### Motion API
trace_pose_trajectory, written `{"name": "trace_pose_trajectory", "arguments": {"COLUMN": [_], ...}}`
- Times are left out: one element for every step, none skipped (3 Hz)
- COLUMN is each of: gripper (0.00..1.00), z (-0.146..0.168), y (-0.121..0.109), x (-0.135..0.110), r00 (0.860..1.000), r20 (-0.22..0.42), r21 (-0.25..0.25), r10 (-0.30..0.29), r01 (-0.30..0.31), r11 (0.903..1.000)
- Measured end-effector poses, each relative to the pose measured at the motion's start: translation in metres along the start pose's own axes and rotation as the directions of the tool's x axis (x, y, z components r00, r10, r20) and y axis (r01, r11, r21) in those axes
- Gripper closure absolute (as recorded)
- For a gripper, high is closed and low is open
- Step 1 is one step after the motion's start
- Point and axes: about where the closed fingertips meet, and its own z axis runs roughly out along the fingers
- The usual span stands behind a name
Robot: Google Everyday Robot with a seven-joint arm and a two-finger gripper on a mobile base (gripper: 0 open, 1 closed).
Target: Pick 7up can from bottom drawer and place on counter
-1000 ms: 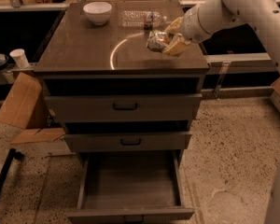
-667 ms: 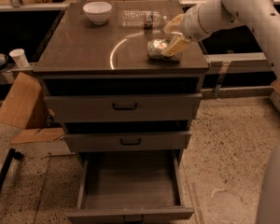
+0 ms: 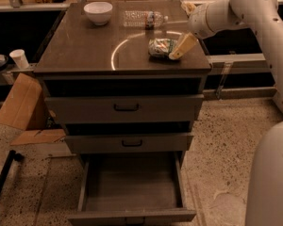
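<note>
Tan gripper (image 3: 179,50) sits at the right end of the can (image 3: 160,47) — open or clamped, I cannot tell. Green-and-silver, the can lies sideways on the counter (image 3: 85,51) — markings unreadable.

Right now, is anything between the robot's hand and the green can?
No. In the camera view the hand is right against the 7up can lying on the counter; nothing shows between them.
</note>
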Motion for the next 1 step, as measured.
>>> {"name": "trace_pose_trajectory", "arguments": {"gripper": [0.0], "z": [-0.0027], "y": [-0.0076], "x": [0.0036], "r00": [0.999], "r20": [0.03], "r21": [0.021], "r10": [0.017], "r01": [-0.017], "r11": [0.9996]}}
